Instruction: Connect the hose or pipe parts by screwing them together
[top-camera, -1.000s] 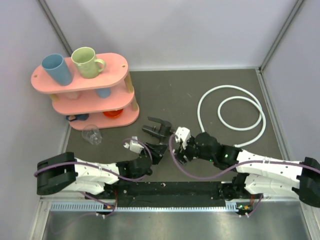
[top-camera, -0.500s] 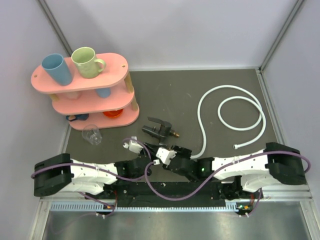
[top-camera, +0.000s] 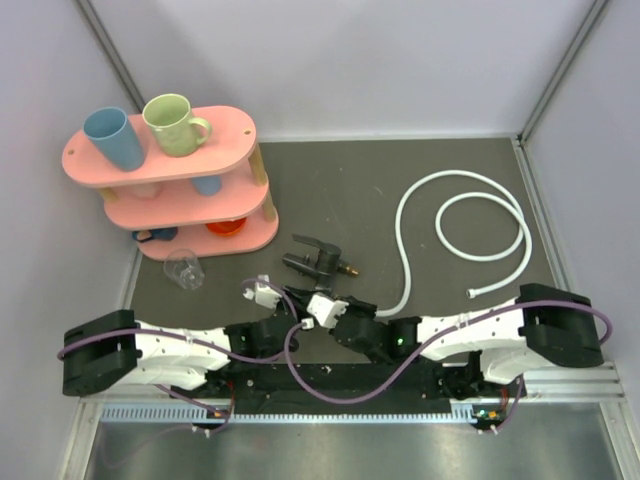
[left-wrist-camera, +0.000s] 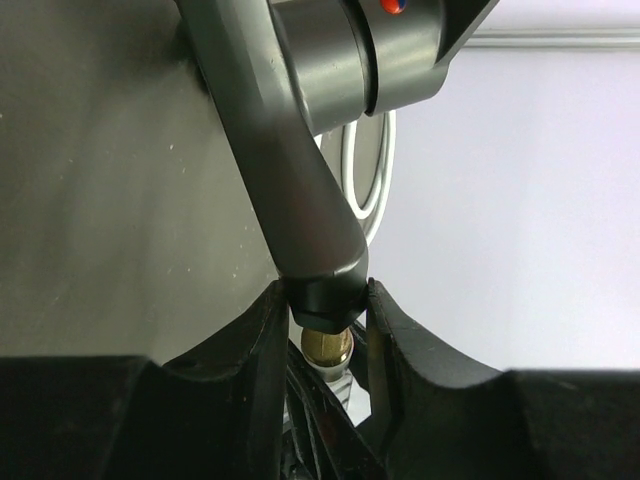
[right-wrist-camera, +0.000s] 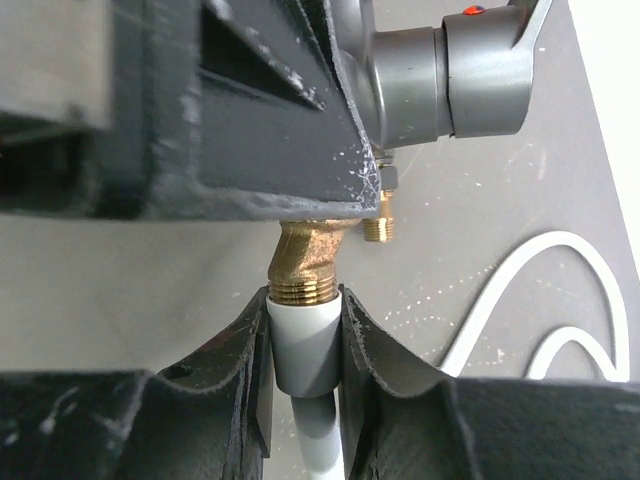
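Note:
In the left wrist view my left gripper (left-wrist-camera: 320, 290) is shut on the black lower end of the tap fitting (left-wrist-camera: 300, 180), with a brass end (left-wrist-camera: 326, 345) just below the jaws. My right gripper (right-wrist-camera: 303, 300) is shut on the white end nut (right-wrist-camera: 303, 345) of the hose. The nut's top touches the brass threaded end (right-wrist-camera: 305, 265) of the fitting. From above, the fitting (top-camera: 315, 258) lies just beyond both grippers, left (top-camera: 298, 292) and right (top-camera: 330, 296). The white hose (top-camera: 470, 215) loops at the right and runs under the right arm.
A pink three-tier shelf (top-camera: 165, 200) stands at the back left with a blue cup (top-camera: 112, 138) and a green mug (top-camera: 172, 124) on top. A clear glass (top-camera: 185, 268) lies in front of it. A loose hose end (top-camera: 472, 293) rests by the right arm. Purple cables (top-camera: 300, 345) hang near the bases.
The right arm folded back toward the near edge and moved its wrist left, up to the fitting. Its jaws closed on the hose's end nut. The left gripper kept its hold.

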